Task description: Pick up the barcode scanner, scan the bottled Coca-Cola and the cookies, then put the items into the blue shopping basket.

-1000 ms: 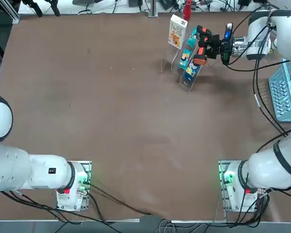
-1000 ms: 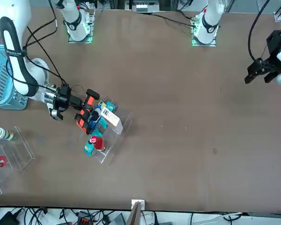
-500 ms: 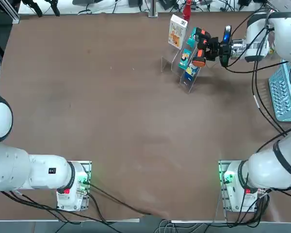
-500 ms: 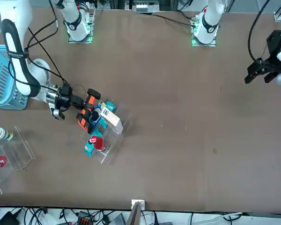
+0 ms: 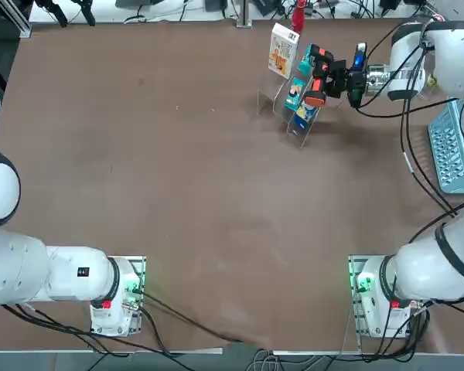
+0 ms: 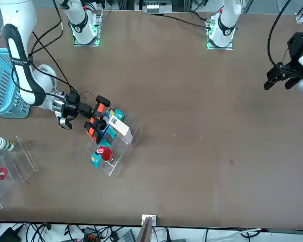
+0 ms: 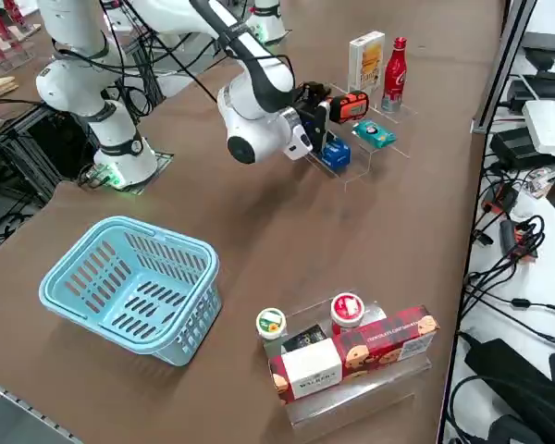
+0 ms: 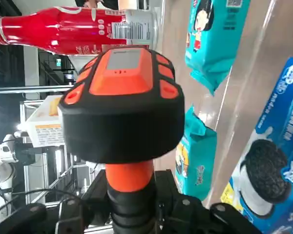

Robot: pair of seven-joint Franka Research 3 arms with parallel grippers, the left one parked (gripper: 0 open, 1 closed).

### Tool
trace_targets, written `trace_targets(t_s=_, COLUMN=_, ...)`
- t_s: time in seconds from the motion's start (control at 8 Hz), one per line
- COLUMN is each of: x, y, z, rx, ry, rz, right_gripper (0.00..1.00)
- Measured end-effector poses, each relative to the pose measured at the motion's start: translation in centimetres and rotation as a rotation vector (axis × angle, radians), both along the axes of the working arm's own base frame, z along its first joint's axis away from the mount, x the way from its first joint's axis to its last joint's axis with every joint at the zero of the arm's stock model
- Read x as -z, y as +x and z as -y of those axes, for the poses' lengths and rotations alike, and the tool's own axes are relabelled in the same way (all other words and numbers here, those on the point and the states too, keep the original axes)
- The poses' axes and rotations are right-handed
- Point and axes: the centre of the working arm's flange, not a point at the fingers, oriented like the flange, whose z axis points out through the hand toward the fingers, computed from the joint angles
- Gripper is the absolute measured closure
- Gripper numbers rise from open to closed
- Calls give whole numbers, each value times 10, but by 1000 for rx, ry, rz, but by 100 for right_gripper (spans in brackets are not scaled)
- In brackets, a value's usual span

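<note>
Top view: my right gripper [image 5: 334,77] reaches across the far right part of the table, clamped on the handle of the barcode scanner [image 5: 317,71], whose orange-and-black head sits right at the clear display rack [image 5: 288,108]. In my wrist view the scanner's head fills the middle, my fingers closed narrow around its orange grip, with the bottled Coca-Cola [image 8: 68,30] lying across the frame beyond it, its barcode label facing me. 2 teal packets [image 8: 212,34] and a blue packet [image 8: 271,165] with a dark round cookie picture stand close by. The cookies [image 7: 365,61], a white upright box, stand at the rack's far end just beside the Coca-Cola. The blue shopping basket [image 7: 129,287] sits well apart from the rack on my right side.
</note>
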Motion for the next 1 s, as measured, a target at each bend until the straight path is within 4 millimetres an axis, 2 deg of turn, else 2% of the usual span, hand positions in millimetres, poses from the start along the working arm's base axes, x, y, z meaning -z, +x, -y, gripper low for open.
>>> trace_targets(t_s=1.0, x=-6, y=-4, z=-12, rx=-55, ry=92, rz=50, right_gripper=56)
